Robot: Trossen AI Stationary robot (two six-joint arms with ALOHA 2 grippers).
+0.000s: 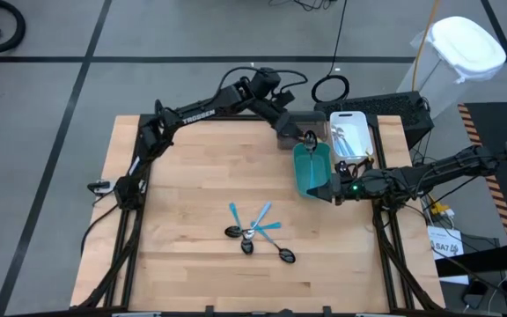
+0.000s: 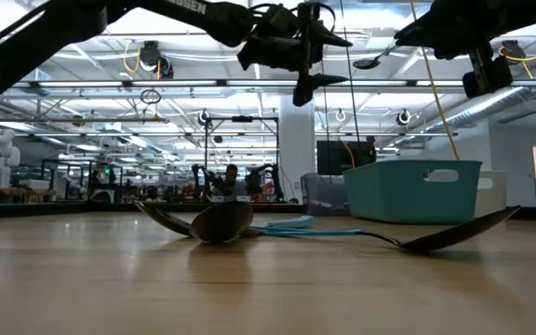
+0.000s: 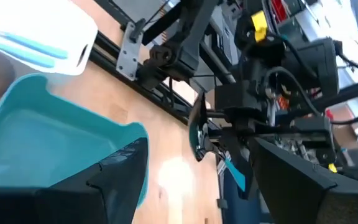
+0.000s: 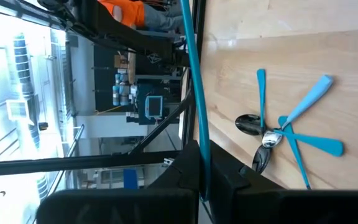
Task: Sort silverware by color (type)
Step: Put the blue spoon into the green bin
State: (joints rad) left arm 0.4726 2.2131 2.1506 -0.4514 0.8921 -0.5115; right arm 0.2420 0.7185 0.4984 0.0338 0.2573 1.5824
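Blue-handled silverware (image 1: 258, 233), dark spoon bowls, crisscrossed

You're looking at a light wooden bench (image 1: 183, 176). Near its front middle lie crossed light-blue-handled spoons (image 1: 255, 227) in a cluster; a teal bin (image 1: 310, 167) and white bin (image 1: 352, 134) sit at the far right.

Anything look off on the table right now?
The blue-handled spoons lie in a crossed heap in the middle of the table, with handles overlapping heads, which could make picking one awkward. Nothing looks spilled or damaged.
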